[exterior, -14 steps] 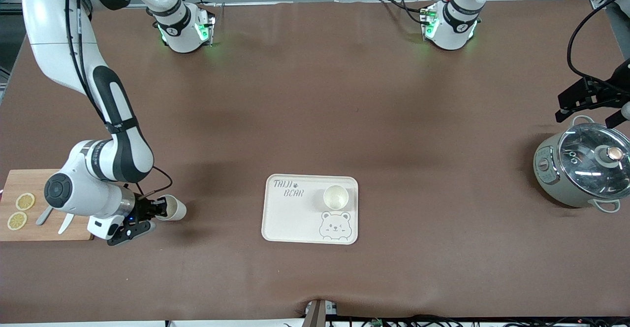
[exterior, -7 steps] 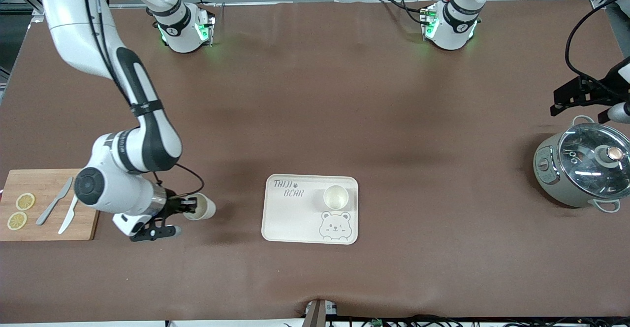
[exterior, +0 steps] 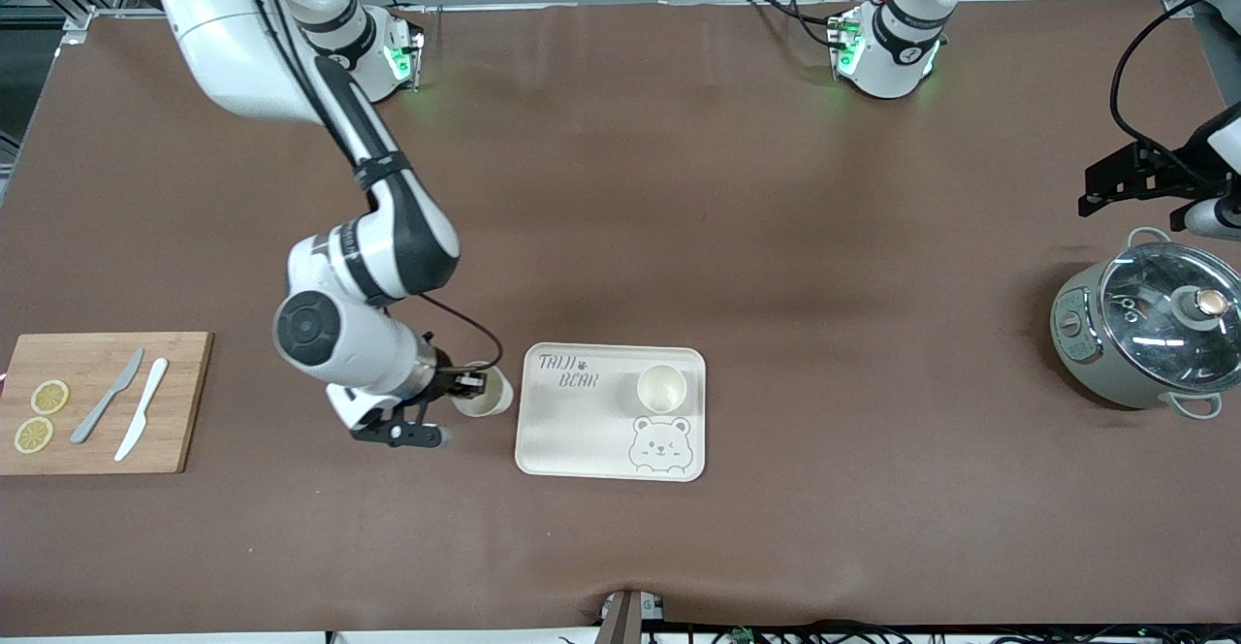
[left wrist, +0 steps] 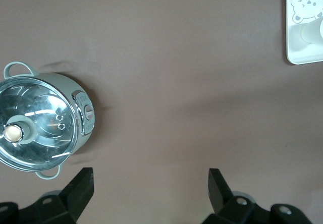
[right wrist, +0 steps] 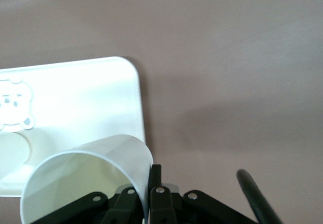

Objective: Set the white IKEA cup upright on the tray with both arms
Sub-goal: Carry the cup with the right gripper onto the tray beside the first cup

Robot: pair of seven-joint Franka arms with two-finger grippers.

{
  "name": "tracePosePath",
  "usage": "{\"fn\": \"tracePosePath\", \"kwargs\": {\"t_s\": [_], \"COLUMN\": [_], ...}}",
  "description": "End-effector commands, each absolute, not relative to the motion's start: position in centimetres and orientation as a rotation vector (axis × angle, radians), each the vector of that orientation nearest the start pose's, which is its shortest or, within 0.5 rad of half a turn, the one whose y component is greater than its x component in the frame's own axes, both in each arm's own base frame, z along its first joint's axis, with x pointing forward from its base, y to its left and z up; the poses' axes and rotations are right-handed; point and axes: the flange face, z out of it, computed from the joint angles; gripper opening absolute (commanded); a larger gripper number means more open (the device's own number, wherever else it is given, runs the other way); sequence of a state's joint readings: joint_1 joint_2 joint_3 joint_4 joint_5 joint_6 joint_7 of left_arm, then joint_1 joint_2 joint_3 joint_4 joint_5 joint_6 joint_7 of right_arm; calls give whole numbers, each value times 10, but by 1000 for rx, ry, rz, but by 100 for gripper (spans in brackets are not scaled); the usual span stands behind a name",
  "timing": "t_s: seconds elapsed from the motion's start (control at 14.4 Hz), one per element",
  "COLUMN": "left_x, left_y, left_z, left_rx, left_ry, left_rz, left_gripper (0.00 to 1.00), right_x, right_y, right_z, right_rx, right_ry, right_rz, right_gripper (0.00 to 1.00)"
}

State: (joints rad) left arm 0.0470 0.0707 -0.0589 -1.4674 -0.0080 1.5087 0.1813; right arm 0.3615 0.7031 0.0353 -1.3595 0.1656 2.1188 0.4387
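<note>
A white cup (exterior: 488,394) hangs tilted in my right gripper (exterior: 473,384), which is shut on its rim wall, one finger inside and one outside. The cup is over the brown table, just beside the end of the cream bear tray (exterior: 572,431) that faces the right arm. In the right wrist view the cup (right wrist: 86,176) opens toward the camera, the right gripper (right wrist: 150,183) pinches its wall, and the tray (right wrist: 75,98) lies just past it. A second white cup (exterior: 662,388) stands upright on the tray above the bear drawing. My left gripper (exterior: 1134,188) (left wrist: 151,183) waits open and holds nothing, over the table beside the pot.
A grey pot with a glass lid (exterior: 1154,334) (left wrist: 40,128) stands at the left arm's end of the table. A wooden cutting board (exterior: 97,402) with two knives and two lemon slices lies at the right arm's end. A corner of the tray (left wrist: 303,47) shows in the left wrist view.
My right arm has carried the cup from beside the cutting board across the table to the tray's edge. The left gripper has drifted slightly away from the pot.
</note>
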Motion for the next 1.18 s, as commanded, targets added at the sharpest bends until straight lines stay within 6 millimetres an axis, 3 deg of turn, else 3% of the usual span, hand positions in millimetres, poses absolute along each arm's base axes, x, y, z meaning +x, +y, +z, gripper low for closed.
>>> {"fn": "tracePosePath", "kwargs": {"t_s": [0.0, 0.56, 1.11], "left_x": [568, 570, 573], "left_y": [1, 3, 3], "left_z": [636, 635, 632], "left_rx": [-3090, -3053, -3058], "left_ry": [305, 293, 292], "left_rz": [50, 45, 44], "left_gripper": [100, 100, 100], "right_x": [686, 668, 663], "right_y": [302, 364, 377], "right_z": [303, 253, 222], "right_rx": [-2939, -2909, -2912], "right_ry": [273, 343, 326], "right_rz": [-14, -92, -120], "right_gripper": [0, 0, 0]}}
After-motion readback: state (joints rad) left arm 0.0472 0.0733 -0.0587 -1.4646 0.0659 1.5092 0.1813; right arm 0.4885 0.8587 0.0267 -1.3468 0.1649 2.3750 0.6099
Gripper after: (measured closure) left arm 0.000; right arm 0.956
